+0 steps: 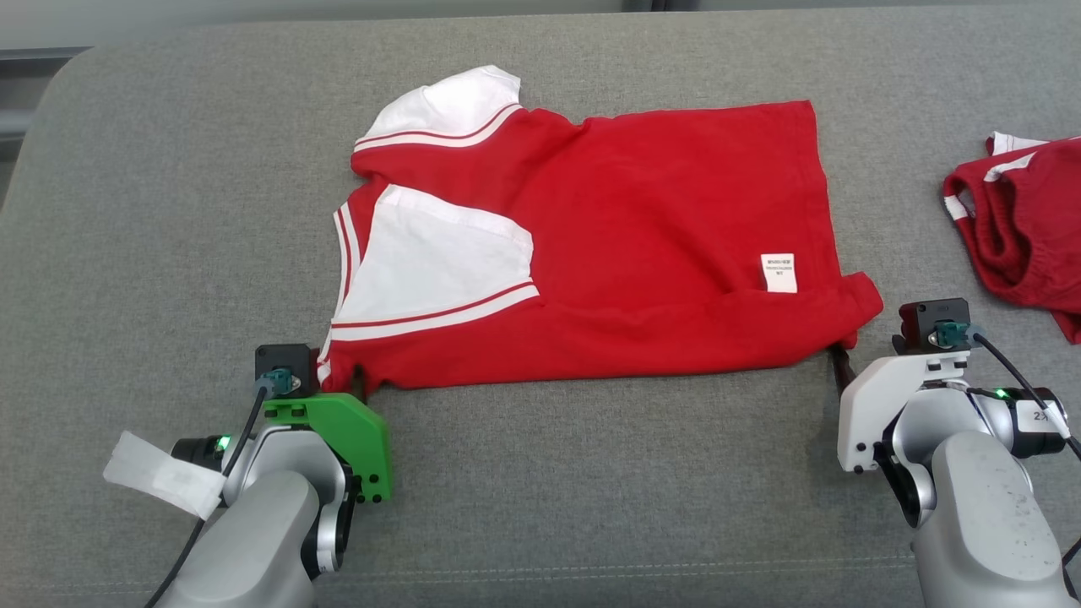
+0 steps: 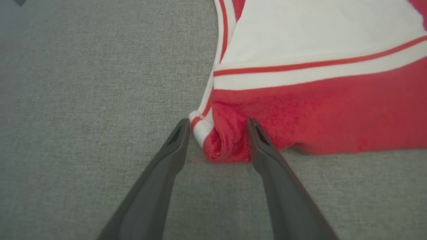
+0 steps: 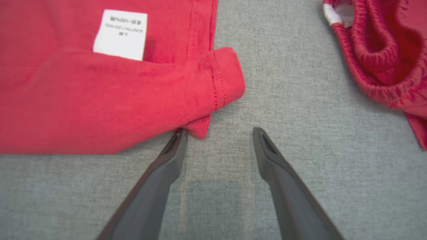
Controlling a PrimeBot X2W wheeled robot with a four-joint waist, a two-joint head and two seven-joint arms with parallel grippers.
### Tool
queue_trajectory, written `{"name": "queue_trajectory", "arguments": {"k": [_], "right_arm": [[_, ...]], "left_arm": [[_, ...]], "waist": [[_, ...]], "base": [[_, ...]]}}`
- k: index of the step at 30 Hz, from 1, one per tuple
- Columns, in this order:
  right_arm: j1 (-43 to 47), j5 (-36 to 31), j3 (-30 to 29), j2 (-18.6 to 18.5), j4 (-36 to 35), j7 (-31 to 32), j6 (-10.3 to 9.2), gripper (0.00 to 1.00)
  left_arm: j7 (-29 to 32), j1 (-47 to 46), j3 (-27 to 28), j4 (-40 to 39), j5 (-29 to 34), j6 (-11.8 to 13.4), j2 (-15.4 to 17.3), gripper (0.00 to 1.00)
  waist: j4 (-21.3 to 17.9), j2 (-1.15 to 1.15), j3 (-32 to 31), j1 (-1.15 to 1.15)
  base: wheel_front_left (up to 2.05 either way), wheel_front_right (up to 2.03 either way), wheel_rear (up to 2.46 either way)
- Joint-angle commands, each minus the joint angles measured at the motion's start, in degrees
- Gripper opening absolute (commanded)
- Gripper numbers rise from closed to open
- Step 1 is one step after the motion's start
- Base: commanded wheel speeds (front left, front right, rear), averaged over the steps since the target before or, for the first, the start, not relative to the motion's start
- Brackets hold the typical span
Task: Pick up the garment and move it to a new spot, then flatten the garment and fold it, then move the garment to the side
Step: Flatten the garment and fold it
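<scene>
The garment (image 1: 642, 245) is a red shirt with white striped sleeves, spread nearly flat on the grey padded surface (image 1: 169, 211). My left gripper (image 1: 339, 380) stands at its near left corner. In the left wrist view that bunched red and white corner (image 2: 220, 143) lies between the open fingers of the left gripper (image 2: 218, 125). My right gripper (image 1: 851, 361) sits at the near right corner, open. Its left fingertip (image 3: 178, 136) touches the folded hem (image 3: 220, 80), and bare surface lies between the fingers of the right gripper (image 3: 220, 130).
A second red piece with white trim and an elastic waistband (image 1: 1022, 236) lies crumpled at the right edge, also in the right wrist view (image 3: 377, 50). A white care label (image 1: 778, 272) sits near the shirt's right hem. Open grey surface lies to the left and front.
</scene>
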Motion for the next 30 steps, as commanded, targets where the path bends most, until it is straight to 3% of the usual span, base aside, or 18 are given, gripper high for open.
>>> {"name": "queue_trajectory", "arguments": {"k": [1,8,17,28,30], "right_arm": [[-0.5,-0.3,-0.3,-0.1,0.3,-0.5,-0.09,1.0],[0.8,4.1,2.2,0.0,0.2,3.6,-0.06,1.0],[1.5,3.5,-0.9,-0.8,-5.4,4.7,-0.07,1.0],[-1.2,4.8,-0.5,0.0,-1.8,5.0,-0.07,1.0],[-0.9,4.8,-0.3,0.1,-0.8,6.0,-0.07,0.43]], "left_arm": [[-0.4,-0.7,-0.1,0.5,-0.3,-0.4,-0.3,0.0],[-0.9,-0.9,-0.6,2.6,-0.7,-1.4,-1.2,0.0],[-1.7,-1.3,-0.5,3.8,-1.1,-1.8,-1.4,0.0],[-2.2,-2.6,-0.8,4.1,-1.2,-2.0,-1.8,0.0],[-2.1,-2.6,-0.9,4.2,-1.3,-2.1,-1.9,0.0]], "waist": [[0.0,0.0,0.1,0.0],[0.1,0.0,-0.3,0.0],[0.1,0.0,0.0,0.0],[1.0,0.0,1.5,0.0],[1.2,0.0,1.6,0.0]], "base": [[0.0,0.0,0.0],[0.0,0.0,0.0],[0.0,0.0,0.0],[0.0,0.0,0.0],[0.0,0.0,0.0]]}}
